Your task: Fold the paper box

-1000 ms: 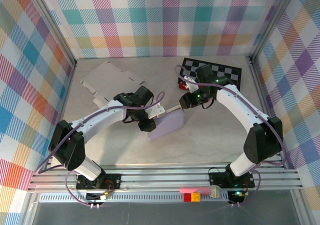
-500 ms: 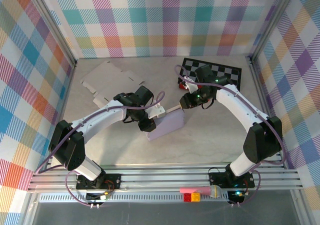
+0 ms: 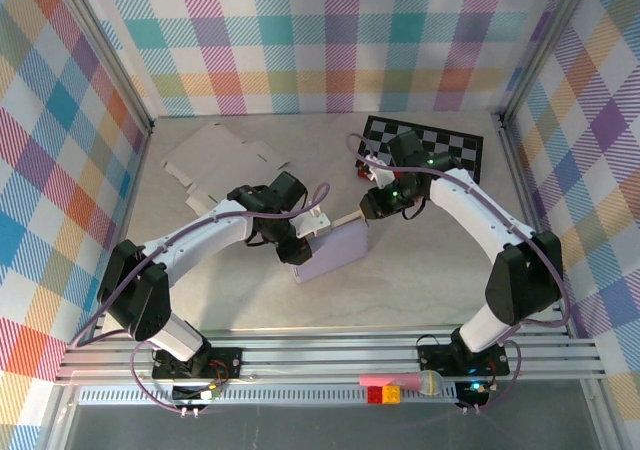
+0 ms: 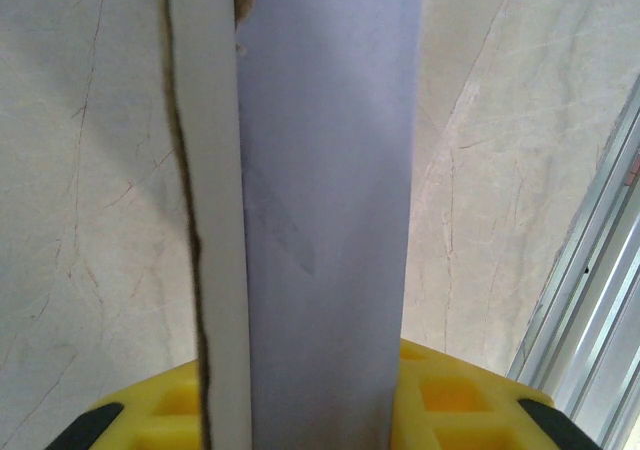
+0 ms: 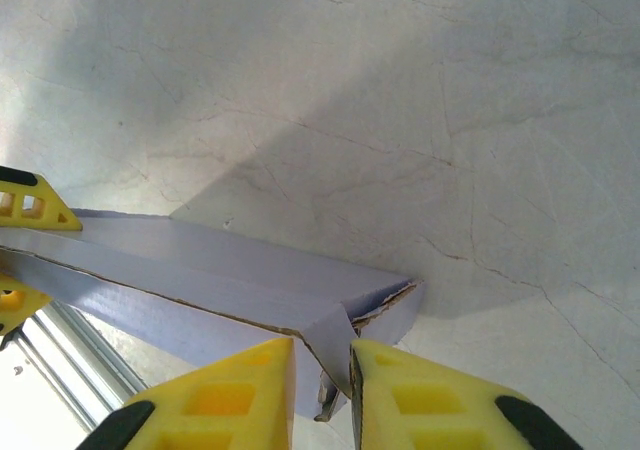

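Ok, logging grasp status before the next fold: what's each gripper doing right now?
Left gripper: closed on the paper box.
Right gripper: still closing on the paper box.

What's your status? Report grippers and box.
Left gripper shut on paper box wall. Right gripper closing on its corner flap. Box on table, end open. Flat carton behind, apart.

My left fingers [image 4: 455,400] are cut off at the bottom edge, and the paper box [image 4: 325,220] between them runs out past the top. At my right gripper [image 5: 322,358], a dark bit [image 5: 326,402] under the torn flap [image 5: 385,305], perhaps shadow, is beyond my telling.
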